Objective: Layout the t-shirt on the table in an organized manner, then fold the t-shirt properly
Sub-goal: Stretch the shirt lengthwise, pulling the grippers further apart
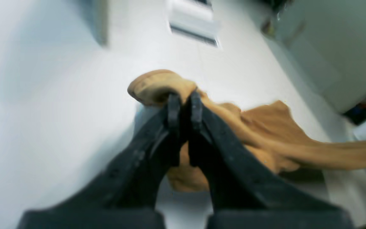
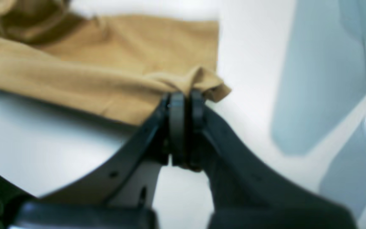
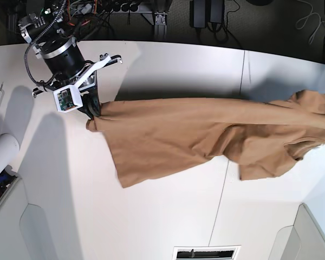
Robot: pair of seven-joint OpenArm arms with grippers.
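Tan-brown cloth is stretched across the white table [image 3: 168, 227] from one side of the base view to the other, so the step in hand looks like the laying-out: the t-shirt [image 3: 173, 138] is being pulled taut between the two arms before any fold is made. At the left of the base view the right gripper [image 3: 92, 110] has its jaws pressed together on a bunched corner of the shirt, and in its own wrist view [image 2: 184, 95] the black fingers meet with only a pinch of fabric between them, the cloth fanning away up and to the left over the tabletop. From that pinch the upper edge of the shirt runs as a tight straight line toward the right, while the body sags below it in a slanted flap that lies on the table. At the far right edge the cloth gathers into a lump near the frame border; the arm there is out of the base view, but the left wrist view shows the left gripper [image 1: 183, 98] likewise closed on a wad of the fabric, with the rest trailing off to its right, lifted off the table. The next move, as I judge it, calls for lowering both corners together while keeping the tension, so that the sagging flap spreads flat instead of creasing under itself.
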